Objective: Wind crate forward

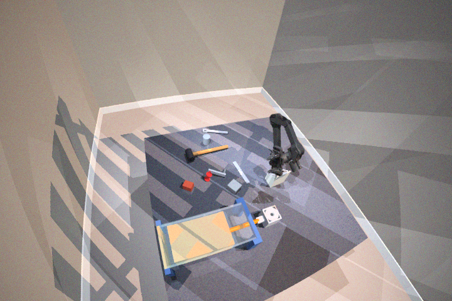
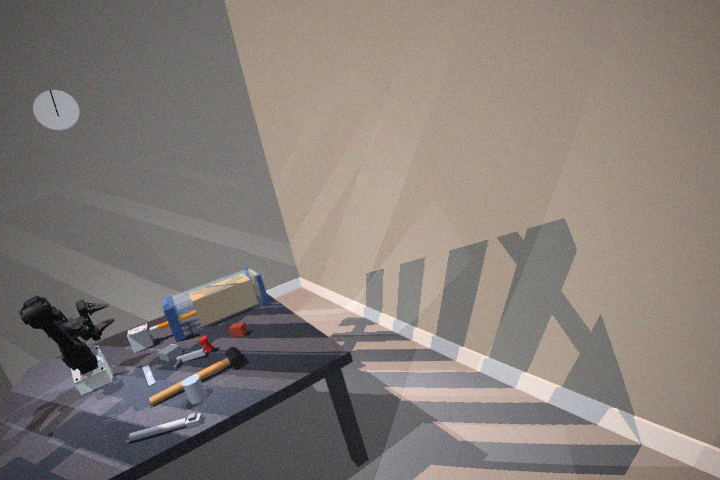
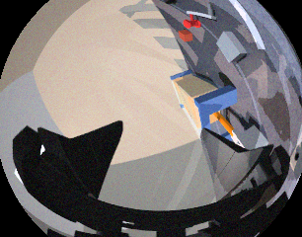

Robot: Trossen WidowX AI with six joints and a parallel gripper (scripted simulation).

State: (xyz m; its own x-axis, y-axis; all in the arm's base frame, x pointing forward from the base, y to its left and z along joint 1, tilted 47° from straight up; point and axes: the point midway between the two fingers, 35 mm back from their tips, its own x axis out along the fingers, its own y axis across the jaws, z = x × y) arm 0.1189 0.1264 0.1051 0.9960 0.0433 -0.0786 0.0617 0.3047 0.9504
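The tan crate [image 1: 198, 237] [image 2: 225, 300] lies flat in the clear-panelled cubby, with a gap between its front and the blue frame [image 1: 253, 232] [image 2: 173, 319] [image 3: 216, 100] at the mouth. An orange strap [image 1: 244, 226] [image 2: 186, 315] [image 3: 224, 123] runs from the crate to the white winch [image 1: 271, 214] [image 2: 140, 337], whose round top hole shows nothing in it. What looks like the winch handle, a grey bar [image 1: 216, 172] [image 2: 191, 356] with a red knob [image 1: 208, 176] [image 2: 204, 344] [image 3: 191, 22], lies on the bench. My gripper [image 2: 109, 314] [image 3: 164, 128] is open and empty, raised above the bench, away from the handle and winch.
A grey block [image 1: 234, 185] [image 2: 169, 353] [image 3: 231, 46] and a flat bar [image 1: 240, 172] [image 2: 148, 375] lie near the handle. A red block [image 1: 188, 185] [image 2: 238, 329] [image 3: 186, 36], a mallet [image 1: 210, 150] [image 2: 191, 381], a grey cylinder [image 1: 206, 138] [image 2: 192, 390] and a wrench [image 1: 216, 132] [image 2: 162, 429] lie farther around.
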